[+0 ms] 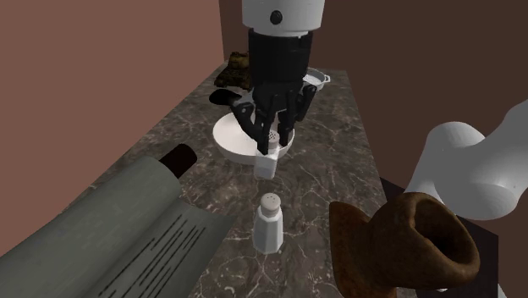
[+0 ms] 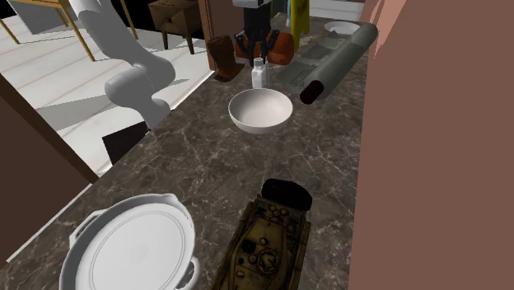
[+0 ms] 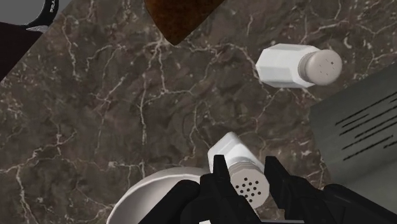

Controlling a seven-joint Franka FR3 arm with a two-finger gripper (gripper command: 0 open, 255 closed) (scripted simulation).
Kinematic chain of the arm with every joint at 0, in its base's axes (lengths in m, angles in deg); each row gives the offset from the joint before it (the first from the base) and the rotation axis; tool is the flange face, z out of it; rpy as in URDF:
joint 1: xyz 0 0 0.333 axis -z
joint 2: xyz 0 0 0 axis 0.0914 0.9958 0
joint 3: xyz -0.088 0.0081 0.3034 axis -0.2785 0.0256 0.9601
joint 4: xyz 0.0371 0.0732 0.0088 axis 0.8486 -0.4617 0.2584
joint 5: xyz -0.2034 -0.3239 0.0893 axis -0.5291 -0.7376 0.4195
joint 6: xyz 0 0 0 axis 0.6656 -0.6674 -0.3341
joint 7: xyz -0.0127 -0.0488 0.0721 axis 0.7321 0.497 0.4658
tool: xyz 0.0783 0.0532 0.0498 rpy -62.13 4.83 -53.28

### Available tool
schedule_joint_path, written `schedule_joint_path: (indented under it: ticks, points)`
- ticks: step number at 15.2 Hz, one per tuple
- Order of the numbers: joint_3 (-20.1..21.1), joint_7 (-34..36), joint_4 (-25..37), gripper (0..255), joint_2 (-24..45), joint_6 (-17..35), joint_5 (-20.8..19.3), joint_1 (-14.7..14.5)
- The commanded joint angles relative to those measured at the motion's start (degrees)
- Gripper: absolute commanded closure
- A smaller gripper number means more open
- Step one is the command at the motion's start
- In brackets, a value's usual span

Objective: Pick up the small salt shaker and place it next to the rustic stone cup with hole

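Above the dark veined tabletop [image 1: 338, 161], the tool [image 1: 272, 135] clasps the shaker [image 1: 267, 161]; carry it high past the second shaker [image 1: 269, 222] to the near-right cup [image 1: 423, 245].

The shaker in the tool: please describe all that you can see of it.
A small white shaker with a faceted body and a greyish cap pierced with holes. The tool clasps it at the cap, one black finger on each side. It is slightly tilted, base down, beside the rim of the white bowl. I cannot tell whether its base touches the marble counter.
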Motion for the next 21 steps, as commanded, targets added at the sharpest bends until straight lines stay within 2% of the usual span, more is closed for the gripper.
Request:
schedule_joint_path:
  ticks: [1,5,13,14,19,21]
  points:
    - [0.19,-0.07,-1.72,255,-0.26,1.50,0.21,-0.13]
    - [0.64,-0.23,-5.23,255,-0.46,4.82,0.60,-0.33]
    - [0.64,-0.23,-5.23,255,-0.46,4.82,0.59,-0.33]
    - [0.64,-0.23,-5.23,0,-0.46,4.82,0.59,-0.33]
    - [0.64,-0.23,-5.23,0,-0.46,4.82,0.59,-0.33]
    - [0.13,-0.05,-1.24,0,-0.23,1.05,0.16,-0.09]
